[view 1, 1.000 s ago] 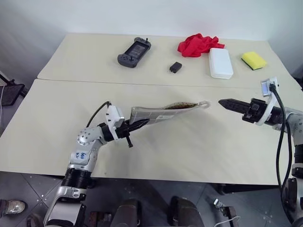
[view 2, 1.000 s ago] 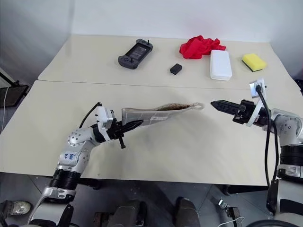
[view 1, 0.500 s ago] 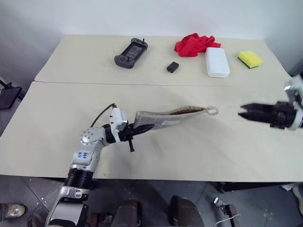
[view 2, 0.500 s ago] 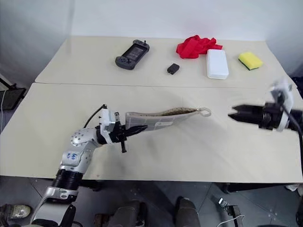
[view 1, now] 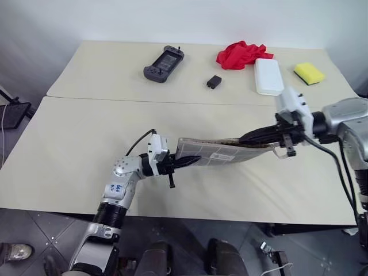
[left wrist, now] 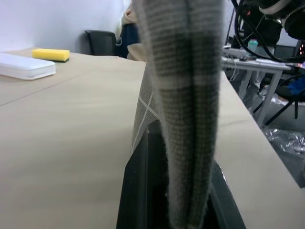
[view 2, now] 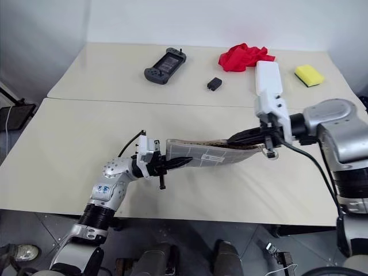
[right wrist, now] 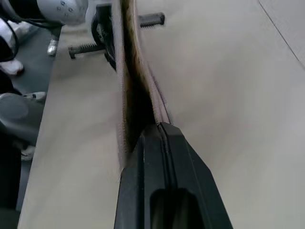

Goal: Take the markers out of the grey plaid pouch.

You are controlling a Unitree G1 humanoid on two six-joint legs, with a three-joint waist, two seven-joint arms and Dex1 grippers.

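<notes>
Pouch [view 1: 221, 152] between both end effectors

Left end effector [view 1: 183, 163] clamped one end, right end effector [view 2: 237, 138], fingers together, nosed into the open seam; probing shallowly should find the markers.

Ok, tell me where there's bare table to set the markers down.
The near table is bare on both sides of the grey plaid pouch, which the left gripper holds. The far table is crowded on the right: red cloth, white box, yellow sponge.
</notes>
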